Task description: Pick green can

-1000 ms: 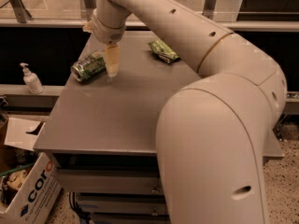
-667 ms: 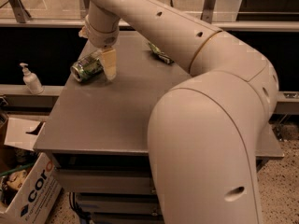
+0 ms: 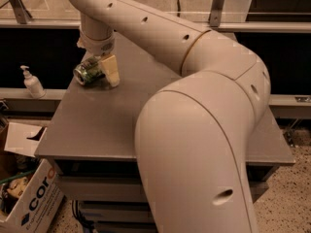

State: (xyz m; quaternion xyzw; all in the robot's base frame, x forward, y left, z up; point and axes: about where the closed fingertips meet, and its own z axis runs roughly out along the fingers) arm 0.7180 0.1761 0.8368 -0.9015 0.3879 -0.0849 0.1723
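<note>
The green can (image 3: 86,73) lies on its side near the far left corner of the grey table (image 3: 92,125), its silver end facing left. My gripper (image 3: 100,71) reaches down from the white arm (image 3: 160,33) right over the can. One cream finger (image 3: 111,71) stands on the table just right of the can. The other finger is hidden behind the can. The jaws look open, set around the can, and the can rests on the table.
A white pump bottle (image 3: 32,82) stands on the ledge left of the table. A cardboard box (image 3: 29,198) sits on the floor at the lower left. My arm's big elbow (image 3: 194,144) covers the table's right half.
The gripper has moved left and down, from just right of the can to directly over it. The can has not moved.
</note>
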